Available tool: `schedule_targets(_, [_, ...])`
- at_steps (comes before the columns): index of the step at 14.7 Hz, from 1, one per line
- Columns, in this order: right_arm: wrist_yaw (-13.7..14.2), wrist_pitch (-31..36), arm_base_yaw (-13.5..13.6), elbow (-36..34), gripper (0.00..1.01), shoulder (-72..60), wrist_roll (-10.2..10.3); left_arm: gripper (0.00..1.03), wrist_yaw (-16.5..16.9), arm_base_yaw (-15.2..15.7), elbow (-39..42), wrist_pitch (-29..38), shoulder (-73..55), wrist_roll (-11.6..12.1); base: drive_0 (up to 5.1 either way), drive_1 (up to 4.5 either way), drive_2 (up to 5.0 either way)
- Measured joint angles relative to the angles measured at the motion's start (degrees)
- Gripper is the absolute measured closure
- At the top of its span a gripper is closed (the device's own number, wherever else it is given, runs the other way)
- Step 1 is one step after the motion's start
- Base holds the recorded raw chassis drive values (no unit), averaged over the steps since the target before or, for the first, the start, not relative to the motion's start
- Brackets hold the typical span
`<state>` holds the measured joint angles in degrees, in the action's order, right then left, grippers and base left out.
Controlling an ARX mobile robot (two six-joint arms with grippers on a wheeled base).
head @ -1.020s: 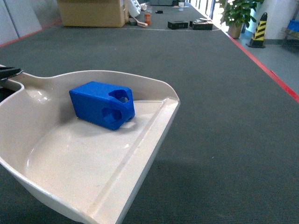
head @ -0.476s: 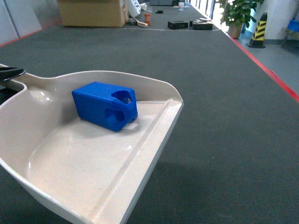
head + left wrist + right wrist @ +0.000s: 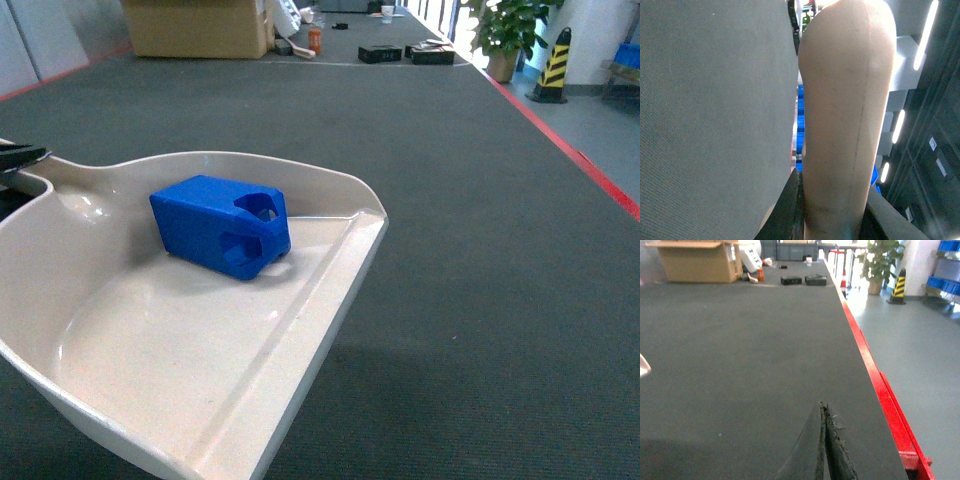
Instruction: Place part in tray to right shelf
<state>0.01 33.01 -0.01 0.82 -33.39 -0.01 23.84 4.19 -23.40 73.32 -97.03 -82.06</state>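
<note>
The big cream plastic tray shaped like a dustpan (image 3: pixel 170 350) fills the near left of the head view. It is glossy, with a raised curved rim and a flat front lip that points to the right. It is held up above the dark grey work surface (image 3: pixel 480 200), and its shadow lies on the surface under the lip.

The small bright blue plastic block with round holes (image 3: pixel 220 226) lies inside the tray, in the far part of it, close to the back wall. It rests on its side, and its holed end faces the lip.

At the far left end of the tray is the stub handle. The black left hand (image 3: pixel 20 158) shows only at the left edge there, right at the handle. In the left wrist view the black fingers (image 3: pixel 790 210) are clamped on both sides of the cream handle, so this hand is gripping the tray.

In the right wrist view the right hand (image 3: pixel 824 450) hangs over the bare work surface with its two dark fingers pressed together and nothing between them.

A red frame edge runs along the right side of the work surface. Far off stand a brown cardboard box (image 3: pixel 195 27), a green potted plant (image 3: pixel 505 30) and a yellow and black striped cone (image 3: pixel 553 65).
</note>
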Motion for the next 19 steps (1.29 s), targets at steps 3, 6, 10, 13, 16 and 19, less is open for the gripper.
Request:
schedule_targets(3, [0.0,-0.94,0.0,-0.09,0.64,1.31,-0.04,0.85,0.0,-0.02,0.0,0.0,0.0,0.02,0.0,0.0,0.0])
schedule_targets(6, [-0.04,-0.92,0.0,-0.09,0.25,1.27,-0.04,0.85,-0.2,0.26,0.0,-0.07,0.0,0.04,3.3,-1.69,-1.7])
schedule_targets(10, [-0.02,-1.01,0.0,-0.09,0.03,1.25,-0.04,0.85,-0.2,0.07,0.0,0.0,-0.02,0.02,4.8,-2.66,-2.7])
schedule_targets(13, [-0.02,-1.16,0.0,-0.09,0.03,1.25,-0.04,0.85,-0.02,0.02,0.0,-0.04,-0.15,0.02,5.1,-2.32,-2.3])
schedule_targets(16, [-0.04,-0.96,0.0,-0.09,0.03,1.25,-0.04,0.85,-0.09,0.04,0.02,0.2,-0.15,0.0,5.1,-2.38,-2.4])
schedule_targets(19, [-0.02,-1.01,0.0,-0.09,0.03,1.25,-0.04,0.85,0.0,-0.02,0.02,0.09,-0.15,0.0,5.1,-2.37,-2.4])
